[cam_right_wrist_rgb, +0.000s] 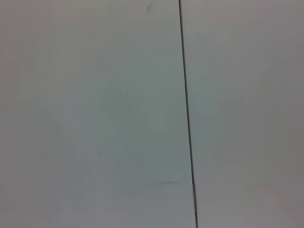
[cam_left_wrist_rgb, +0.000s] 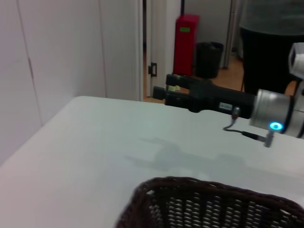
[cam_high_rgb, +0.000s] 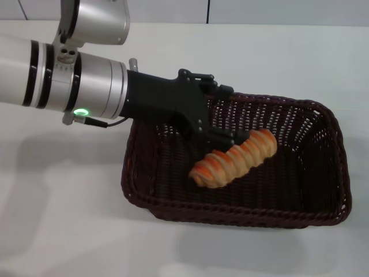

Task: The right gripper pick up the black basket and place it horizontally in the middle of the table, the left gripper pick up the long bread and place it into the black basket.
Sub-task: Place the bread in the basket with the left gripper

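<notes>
The black basket [cam_high_rgb: 311, 173] lies crosswise on the white table [cam_high_rgb: 69, 219]; its rim also shows in the left wrist view [cam_left_wrist_rgb: 190, 185]. The long bread [cam_high_rgb: 236, 158], orange-tan with pale ridges, lies slanted inside the basket, near its middle. My left gripper [cam_high_rgb: 222, 115] reaches in over the basket's left wall. Its jaws are spread wide, and the lower finger [cam_high_rgb: 216, 138] is above the bread, clear of it. The right gripper [cam_left_wrist_rgb: 167, 92] shows only in the left wrist view, held level at the far side of the table, away from the basket.
The left arm's silver body [cam_high_rgb: 86, 86] hangs over the table's left half. Bare tabletop lies in front of and to the left of the basket. Beyond the table stand a red box [cam_left_wrist_rgb: 186, 45] and a black bin [cam_left_wrist_rgb: 209, 59].
</notes>
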